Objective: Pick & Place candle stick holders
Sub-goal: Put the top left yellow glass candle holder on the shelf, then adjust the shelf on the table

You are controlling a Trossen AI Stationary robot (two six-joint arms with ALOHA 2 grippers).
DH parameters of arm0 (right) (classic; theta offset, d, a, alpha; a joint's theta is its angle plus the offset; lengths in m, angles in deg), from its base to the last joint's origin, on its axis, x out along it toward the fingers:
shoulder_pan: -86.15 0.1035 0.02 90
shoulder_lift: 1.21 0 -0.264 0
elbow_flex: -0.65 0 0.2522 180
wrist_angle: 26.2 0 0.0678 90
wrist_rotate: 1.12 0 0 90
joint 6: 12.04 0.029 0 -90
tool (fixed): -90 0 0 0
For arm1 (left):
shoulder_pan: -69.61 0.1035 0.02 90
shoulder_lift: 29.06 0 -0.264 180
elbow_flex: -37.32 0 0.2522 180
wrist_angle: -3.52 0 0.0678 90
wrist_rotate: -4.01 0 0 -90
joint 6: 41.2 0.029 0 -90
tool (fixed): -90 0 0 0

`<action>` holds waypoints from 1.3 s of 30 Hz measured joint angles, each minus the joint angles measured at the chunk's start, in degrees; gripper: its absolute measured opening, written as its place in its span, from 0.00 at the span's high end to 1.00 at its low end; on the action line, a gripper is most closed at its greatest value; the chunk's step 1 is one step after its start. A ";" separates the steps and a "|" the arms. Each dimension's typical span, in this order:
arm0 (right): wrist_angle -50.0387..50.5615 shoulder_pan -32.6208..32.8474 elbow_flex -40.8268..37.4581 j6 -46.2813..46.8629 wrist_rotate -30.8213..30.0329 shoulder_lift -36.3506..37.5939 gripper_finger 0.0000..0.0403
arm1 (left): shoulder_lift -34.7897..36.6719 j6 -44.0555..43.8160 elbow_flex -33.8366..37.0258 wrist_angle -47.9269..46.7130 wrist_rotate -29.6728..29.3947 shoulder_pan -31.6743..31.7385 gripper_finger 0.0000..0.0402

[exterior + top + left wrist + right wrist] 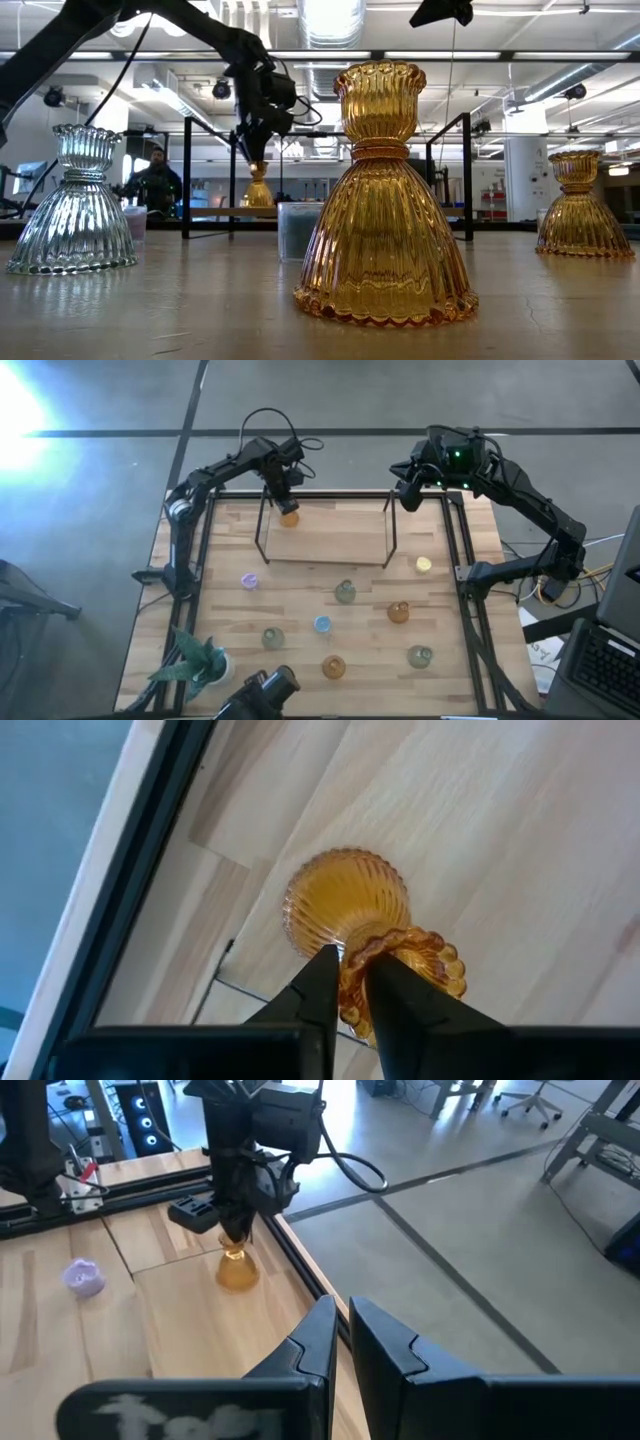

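My left gripper (286, 500) is shut on an amber glass candle stick holder (290, 517) over the far left part of a raised wooden shelf (330, 538). The holder also shows in the low view (258, 190) and the right wrist view (238, 1270). My right gripper (408, 498) hangs shut and empty above the shelf's far right corner. Several more holders stand on their wide bases on the table, grey-green and amber, with small purple (250, 580), yellow (424, 565) and blue (322, 624) candle cups among them. My left gripper pinches the amber holder's scalloped rim (430, 965) between its two fingers, one inside the top cup and one outside. The fingers come from above, pointing down. The holder stands upright below them, its wide base (345, 895) at the shelf board; whether it rests there I cannot tell.
The shelf stands on a black wire frame (262, 525). A leafy plant in a white pot (195, 660) stands at the near left corner. More holders stand near the front: grey-green (272, 637), amber (333, 667), grey-green (420, 656). Black rails (462, 550) line the table's sides.
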 joint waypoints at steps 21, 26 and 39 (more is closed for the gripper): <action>0.04 0.00 0.00 -0.01 -0.02 0.00 0.93 | -0.17 -0.84 -4.24 -1.63 -0.99 -0.03 0.66; 0.04 0.00 0.00 0.00 -0.04 0.00 0.93 | -0.15 -1.30 -5.96 -4.96 -1.09 -0.01 0.55; 0.02 -0.02 0.00 0.73 -0.17 0.00 0.93 | 4.72 -1.58 -18.00 -7.57 -7.93 -0.03 0.43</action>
